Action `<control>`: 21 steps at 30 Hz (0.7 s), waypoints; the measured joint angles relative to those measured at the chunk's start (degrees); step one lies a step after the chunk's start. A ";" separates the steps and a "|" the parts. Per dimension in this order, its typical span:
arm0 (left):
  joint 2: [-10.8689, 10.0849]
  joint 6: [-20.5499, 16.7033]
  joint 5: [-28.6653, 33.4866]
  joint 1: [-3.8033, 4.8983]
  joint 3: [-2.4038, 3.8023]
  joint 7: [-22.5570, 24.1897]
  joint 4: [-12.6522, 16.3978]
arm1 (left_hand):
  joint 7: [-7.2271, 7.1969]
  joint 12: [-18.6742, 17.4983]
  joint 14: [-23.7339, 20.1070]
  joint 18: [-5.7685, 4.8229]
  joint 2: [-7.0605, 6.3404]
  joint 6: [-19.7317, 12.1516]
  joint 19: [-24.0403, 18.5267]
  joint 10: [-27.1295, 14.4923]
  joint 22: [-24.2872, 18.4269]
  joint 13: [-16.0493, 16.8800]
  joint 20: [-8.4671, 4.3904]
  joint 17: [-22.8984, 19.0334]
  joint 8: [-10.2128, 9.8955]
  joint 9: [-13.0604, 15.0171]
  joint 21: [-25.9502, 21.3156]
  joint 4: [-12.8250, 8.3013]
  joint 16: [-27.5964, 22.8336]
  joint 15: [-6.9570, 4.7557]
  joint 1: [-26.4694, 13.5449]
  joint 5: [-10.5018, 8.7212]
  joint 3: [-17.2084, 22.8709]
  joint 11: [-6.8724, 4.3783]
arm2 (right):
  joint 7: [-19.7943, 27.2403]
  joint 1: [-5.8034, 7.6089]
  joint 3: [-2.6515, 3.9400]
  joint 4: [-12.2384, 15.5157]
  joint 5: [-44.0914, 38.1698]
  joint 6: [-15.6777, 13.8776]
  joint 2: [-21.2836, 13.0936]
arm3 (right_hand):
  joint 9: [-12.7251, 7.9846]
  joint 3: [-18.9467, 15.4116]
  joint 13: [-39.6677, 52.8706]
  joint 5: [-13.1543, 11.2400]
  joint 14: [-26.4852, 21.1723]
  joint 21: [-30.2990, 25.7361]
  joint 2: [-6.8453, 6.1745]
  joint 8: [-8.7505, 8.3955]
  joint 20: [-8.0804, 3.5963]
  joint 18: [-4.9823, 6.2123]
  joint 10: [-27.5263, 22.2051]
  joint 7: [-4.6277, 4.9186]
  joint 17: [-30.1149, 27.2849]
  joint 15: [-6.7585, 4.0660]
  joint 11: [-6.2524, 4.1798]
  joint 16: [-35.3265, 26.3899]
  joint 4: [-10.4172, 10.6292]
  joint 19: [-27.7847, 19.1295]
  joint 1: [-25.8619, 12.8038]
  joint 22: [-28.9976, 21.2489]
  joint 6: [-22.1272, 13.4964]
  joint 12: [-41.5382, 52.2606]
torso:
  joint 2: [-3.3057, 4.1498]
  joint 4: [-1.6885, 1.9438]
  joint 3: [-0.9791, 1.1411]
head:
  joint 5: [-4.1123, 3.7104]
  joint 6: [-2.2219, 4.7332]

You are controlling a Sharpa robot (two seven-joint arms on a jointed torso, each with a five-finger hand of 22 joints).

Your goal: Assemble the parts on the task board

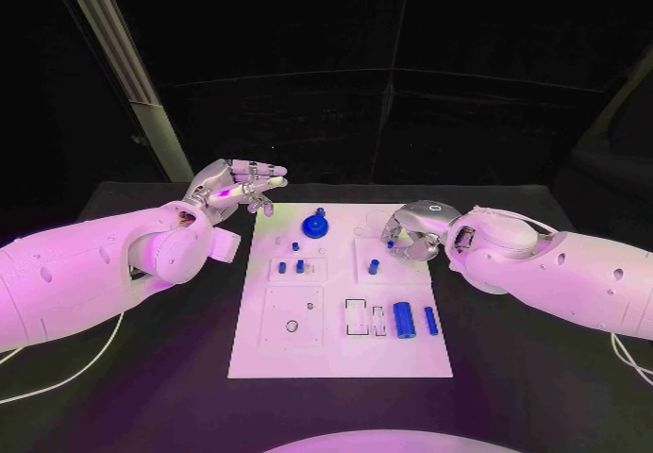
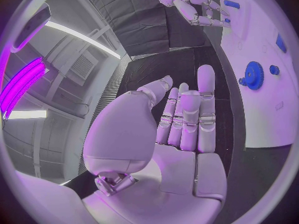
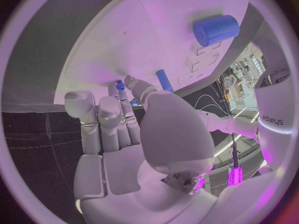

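Two smooth silver hands hovered at the flat white task board [image 1: 341, 363]: the left hand [image 1: 234, 192], fingers straight and empty, off its far-left corner; the right hand [image 1: 412, 236], part open, over a small blue peg [image 3: 120, 85] on its far-right part. A toothed blue gear [image 1: 316, 226] stood at the far middle, a thick blue cylinder [image 1: 404, 317] near right.

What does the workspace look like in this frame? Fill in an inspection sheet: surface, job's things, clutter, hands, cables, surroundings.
Surface: black table, with the white task board at its middle.
Job's things: blue gear at the board's far end; small blue pegs left of centre; thick blue cylinder and thinner blue rod near the right edge.
Clutter: nothing seen.
Hands: left hand raised off the board's far left corner, fingers extended, holding nothing; right hand over the board's far right part, a small blue part at its fingertips, grip unclear.
Cables: white cable on the table under the left arm; another at the right edge.
Surroundings: dark curtain backdrop.
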 measured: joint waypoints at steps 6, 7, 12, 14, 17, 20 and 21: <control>-0.02 0.00 0.07 0.00 -0.01 -0.07 0.00 | 0.00 0.24 0.00 0.00 0.22 0.00 0.00 0.00 -0.05 0.00 0.00 -0.11 0.00 0.00 0.00 0.00 0.02 0.00 -0.22 0.00 0.00 0.00 | 0.03 0.08 0.05 -0.61 0.01 0.03 0.58 | 0.11 2.73 -1.01 -1.88 0.00 0.73 1.26 0.36 -0.01 0.00 1.54 -0.53 0.72 0.00 -0.28 1.07 -0.27 0.41 0.82 0.95 0.99 0.00 | 0.02 0.00 0.02 | -0.01 -0.19; -0.02 0.01 0.08 0.00 -0.01 -0.08 0.00 | 0.00 0.24 0.00 -0.01 0.22 0.00 0.00 0.00 -0.05 0.00 0.00 -0.11 0.00 0.00 0.00 0.00 0.02 0.00 -0.22 0.00 0.00 0.00 | 0.05 0.10 0.06 -0.68 0.02 0.04 0.67 | 0.16 3.53 -1.13 -2.82 0.00 1.14 1.60 0.54 -0.14 0.00 2.02 -0.59 1.04 0.00 -0.36 1.47 -0.47 0.54 1.16 1.48 1.36 0.00 | 0.02 -0.01 0.03 | -0.01 -0.24; -0.02 0.01 0.10 0.00 -0.02 -0.15 -0.02 | 0.00 0.24 -0.21 -0.02 0.21 0.00 0.00 0.00 -0.05 -0.01 0.00 -0.27 0.00 -0.01 0.00 0.00 -0.26 0.21 -0.21 0.00 0.00 0.00 | 0.10 0.13 0.10 -0.90 0.04 0.19 0.99 | 0.31 6.05 -1.62 -4.21 0.20 2.72 2.19 1.29 -0.50 -0.01 3.65 -0.96 2.71 -0.20 -0.82 3.18 -1.32 1.35 1.76 3.86 2.81 0.30 | 0.02 -0.04 0.03 | -0.04 -0.44; -0.02 0.02 0.11 0.00 -0.02 -0.19 -0.03 | 0.00 0.24 -0.21 -0.02 0.21 0.00 0.00 0.00 -0.09 -0.01 0.00 -0.27 0.00 -0.01 -0.05 0.09 -0.26 0.21 -0.21 0.00 -0.09 0.00 | 0.10 0.14 0.11 -0.92 0.04 0.27 1.04 | 0.39 6.82 -1.64 -4.33 -0.02 3.38 2.42 1.35 -0.71 -0.01 4.22 -1.15 3.35 -0.42 -1.05 3.83 -1.72 1.56 1.98 4.83 3.38 0.29 | 0.02 -0.04 0.04 | -0.04 -0.49; -0.03 0.02 0.13 0.00 -0.02 -0.24 -0.04 | 0.00 0.24 -0.21 -0.02 0.21 0.00 0.00 0.00 -0.13 -0.01 0.00 -0.28 0.00 -0.01 -0.26 0.15 -0.26 0.21 -0.21 0.00 -0.15 0.00 | 0.10 0.15 0.13 -0.93 -0.01 0.41 1.06 | 0.41 7.55 -1.83 -4.52 -0.01 3.83 2.51 1.61 -0.71 -0.06 4.96 -1.28 3.93 -0.42 -1.17 4.25 -2.30 1.96 2.04 5.68 3.72 0.51 | 0.00 -0.04 0.05 | -0.05 -0.55; -0.06 0.03 0.14 0.00 -0.02 -0.28 -0.05 | 0.00 0.24 -0.20 -0.03 0.21 0.00 0.00 0.00 -0.13 -0.01 0.00 -0.27 0.00 -0.01 -0.26 0.15 -0.26 0.21 -0.21 0.00 -0.15 0.00 | 0.05 0.15 0.13 -0.93 -0.13 0.53 1.08 | 0.41 7.95 -1.83 -4.54 -0.02 4.23 2.72 1.61 -0.71 -0.96 5.09 -1.31 4.17 -0.42 -1.21 4.55 -2.70 1.96 1.98 6.26 4.02 0.53 | -0.02 -0.04 0.05 | -0.05 -0.60; -0.08 0.03 0.14 0.00 -0.02 -0.30 -0.06 | 0.00 0.24 -0.20 -0.03 0.21 0.00 0.00 0.00 -0.13 -0.01 0.00 -0.27 0.00 -0.01 -0.26 0.15 -0.26 0.21 -0.21 0.00 -0.15 0.00 | 0.03 0.15 0.14 -0.89 -0.22 0.58 1.08 | 0.41 7.97 -1.83 -4.54 -0.02 4.26 2.72 1.61 -0.71 -0.96 5.09 -1.25 4.19 -0.42 -1.21 4.55 -2.72 1.96 1.98 6.34 4.08 0.53 | -0.03 -0.04 0.05 | -0.06 -0.62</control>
